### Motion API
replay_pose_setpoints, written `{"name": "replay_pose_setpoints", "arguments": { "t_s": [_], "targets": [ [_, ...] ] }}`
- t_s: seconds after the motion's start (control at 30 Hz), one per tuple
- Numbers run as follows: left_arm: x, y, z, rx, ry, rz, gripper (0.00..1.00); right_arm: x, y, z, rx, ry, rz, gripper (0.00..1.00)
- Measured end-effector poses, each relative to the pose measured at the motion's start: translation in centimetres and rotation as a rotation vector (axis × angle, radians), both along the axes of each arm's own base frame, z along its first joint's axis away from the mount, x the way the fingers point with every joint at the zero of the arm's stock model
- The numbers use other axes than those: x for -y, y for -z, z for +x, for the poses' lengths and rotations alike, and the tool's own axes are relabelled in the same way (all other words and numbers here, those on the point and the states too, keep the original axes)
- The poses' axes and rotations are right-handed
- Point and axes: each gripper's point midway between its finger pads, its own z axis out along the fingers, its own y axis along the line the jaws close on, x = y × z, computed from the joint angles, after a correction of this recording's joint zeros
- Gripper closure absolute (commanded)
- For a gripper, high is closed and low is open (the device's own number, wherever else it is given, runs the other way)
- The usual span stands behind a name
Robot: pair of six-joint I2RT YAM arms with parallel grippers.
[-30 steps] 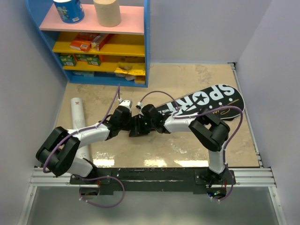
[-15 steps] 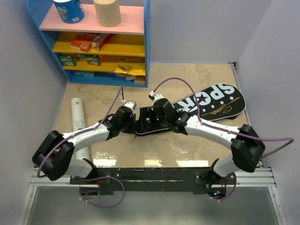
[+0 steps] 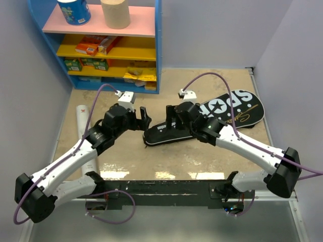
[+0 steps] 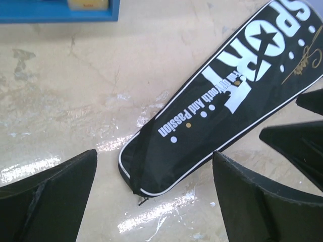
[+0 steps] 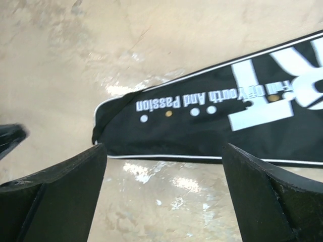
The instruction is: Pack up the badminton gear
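Hovering near the narrow left end of the black bag [image 3: 227, 112], with left gripper [image 3: 144, 116] and right gripper [image 3: 170, 116] both spread wide, holding nothing.

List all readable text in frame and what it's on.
"SPORT", star for the O: black bag.
"Full Of Youth And Passion": same bag.
Gold signature on the bag: illegible script.
Shelf boxes, blue canister: print too small to read.
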Motion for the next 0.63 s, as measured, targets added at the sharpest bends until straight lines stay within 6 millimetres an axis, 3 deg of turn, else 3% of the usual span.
{"name": "replay_pose_setpoints", "arguments": {
  "t_s": [0.23,0.47,0.63],
  "targets": [
    [-2.0,-3.3,-0.6,0.106,-0.038,-0.002,0.0,2.5,-1.8,0.5,0.062,0.067,-0.072,0.01],
    [-4.1,-5.3,-0.8,0.164,-0.102,0.026,0.0,4.3,-5.3,-0.1,0.15,0.074,-0.039,0.01],
    [-6.1,-6.1,-0.8,0.167,-0.194,0.06,0.0,4.6,-6.1,-0.6,0.177,0.043,-0.031,0.01]
  ]
}}
